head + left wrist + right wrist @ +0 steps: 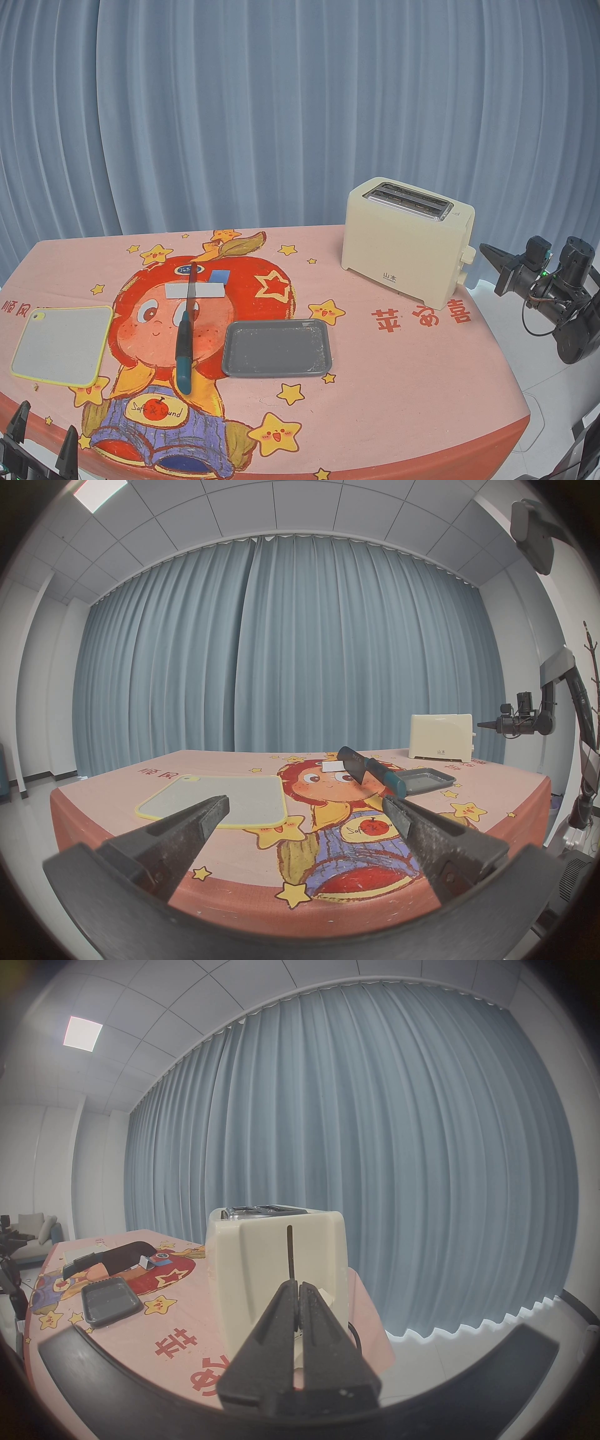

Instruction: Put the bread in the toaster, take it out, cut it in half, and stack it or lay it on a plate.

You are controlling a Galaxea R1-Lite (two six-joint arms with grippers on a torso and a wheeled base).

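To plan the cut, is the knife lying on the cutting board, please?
No, the knife lies between the cutting board and the tray, touching neither.

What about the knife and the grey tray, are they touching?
Apart. The head view shows a strip of tablecloth between the knife handle and the grey tray on its left side.

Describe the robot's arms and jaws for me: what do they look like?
The right arm is black, with chunky rounded joints, a thin black cable looping beneath and a small green light. The left gripper and right gripper have black wedge-shaped jaws tapering to points; the left's inner faces look rough.
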